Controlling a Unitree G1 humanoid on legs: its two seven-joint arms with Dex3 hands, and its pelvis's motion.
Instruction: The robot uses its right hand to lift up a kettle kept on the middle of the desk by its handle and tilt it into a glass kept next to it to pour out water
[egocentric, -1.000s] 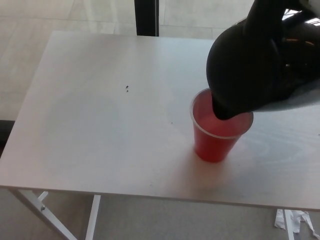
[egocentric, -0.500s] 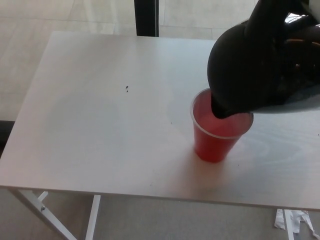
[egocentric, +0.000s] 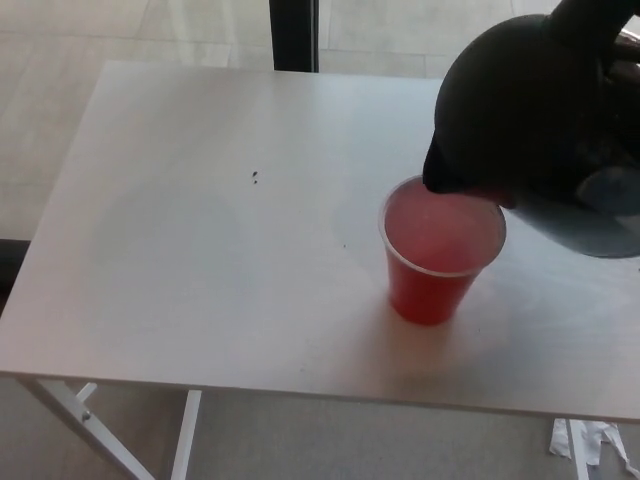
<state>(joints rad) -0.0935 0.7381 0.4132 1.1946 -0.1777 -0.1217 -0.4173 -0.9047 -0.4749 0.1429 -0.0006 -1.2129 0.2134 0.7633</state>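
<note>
One black kettle, one red cup, one white desk, and one small dark speck.

Bench: white top, pale metal legs visible below the near-left corner. On it: one red cup, upright, right of centre; one small dark speck, left of centre, well apart from the cup.

kettle above cup, desk left open
</note>
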